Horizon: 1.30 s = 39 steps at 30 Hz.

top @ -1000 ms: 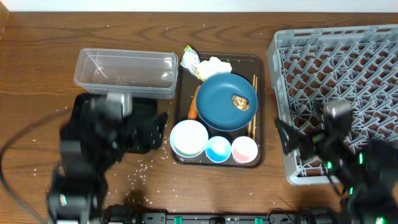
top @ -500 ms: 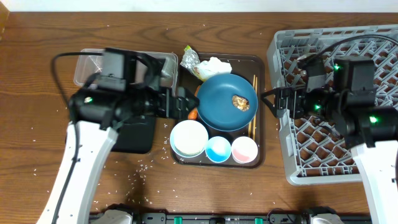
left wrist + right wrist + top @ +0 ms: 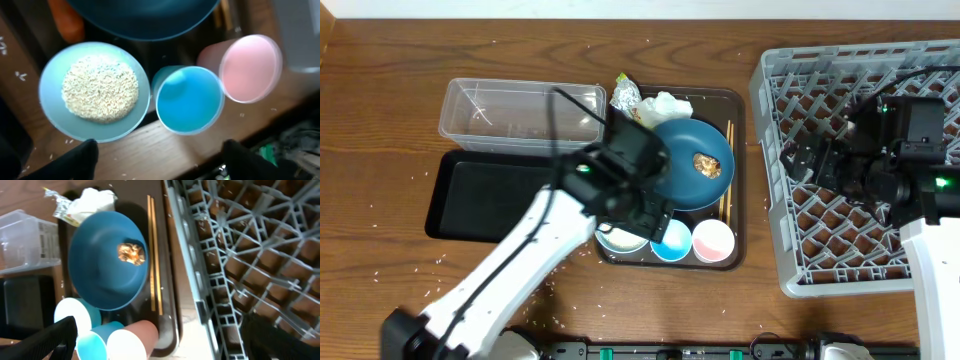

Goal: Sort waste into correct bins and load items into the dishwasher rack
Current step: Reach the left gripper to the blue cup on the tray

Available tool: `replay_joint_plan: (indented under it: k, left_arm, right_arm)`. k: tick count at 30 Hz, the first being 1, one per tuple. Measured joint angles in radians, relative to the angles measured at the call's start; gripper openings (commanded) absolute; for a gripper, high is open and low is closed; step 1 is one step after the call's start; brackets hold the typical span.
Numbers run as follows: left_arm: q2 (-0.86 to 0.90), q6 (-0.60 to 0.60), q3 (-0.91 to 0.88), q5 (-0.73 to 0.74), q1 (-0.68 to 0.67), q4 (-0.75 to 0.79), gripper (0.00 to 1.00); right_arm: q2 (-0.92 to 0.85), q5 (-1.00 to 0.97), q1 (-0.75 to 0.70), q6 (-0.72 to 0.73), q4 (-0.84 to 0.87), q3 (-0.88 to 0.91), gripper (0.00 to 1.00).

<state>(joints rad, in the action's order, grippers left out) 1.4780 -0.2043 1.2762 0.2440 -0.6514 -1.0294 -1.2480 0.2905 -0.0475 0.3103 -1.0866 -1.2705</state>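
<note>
The clear tub (image 3: pixel 520 112) is sitting above the black tray (image 3: pixel 485 195), left. Mid-frame the left arm (image 3: pixel 560 230) is hiding the bowl (image 3: pixel 52 95) overhead; its wrist view is showing grainy rice (image 3: pixel 100 95) inside, round blue cup (image 3: pixel 189 100), pink cup (image 3: pixel 247 67), left gripper (image 3: pixel 162 160) gaping. Rightward the right gripper (image 3: pixel 160 335) is gaping too, over the lattice rack (image 3: pixel 860 150)

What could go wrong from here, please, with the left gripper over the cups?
The open left gripper hovers above the light-blue cup, tight between the white bowl and the pink cup; a closing finger might knock either. The bowl holds rice, which a nudge could spill. The crumpled gold wrapper lies on the dark-blue plate; racking that now would carry waste along.
</note>
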Motion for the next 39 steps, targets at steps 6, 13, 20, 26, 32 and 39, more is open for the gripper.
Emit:
replay_joint_plan:
  k: [6, 13, 20, 26, 32, 39]
  left_arm:
    - [0.13, -0.061, -0.045, -0.045, -0.054, 0.076, 0.61]
    - [0.257, -0.069, -0.046, -0.056, -0.067, 0.124, 0.34]
    - [0.313, -0.065, -0.048, -0.061, -0.067, 0.128, 0.06]
    - [0.291, -0.061, -0.047, -0.06, -0.067, 0.076, 0.06]
    - [0.148, -0.061, 0.004, -0.08, -0.046, -0.034, 0.06]
    - [-0.091, -0.048, 0.029, 0.049, 0.127, 0.098, 0.06]
  right_arm:
    - [0.0, -0.012, -0.002, -0.033, -0.048, 0.0, 0.99]
    - [0.0, -0.023, -0.002, -0.045, -0.053, 0.0, 0.99]
    - [0.0, -0.041, -0.002, -0.051, -0.055, 0.0, 0.99]
    - [0.0, -0.045, -0.002, -0.051, -0.055, 0.0, 0.99]
    - [0.0, -0.044, -0.002, -0.052, -0.055, 0.0, 0.99]
    - [0.0, 0.158, -0.002, -0.163, -0.015, 0.0, 0.88]
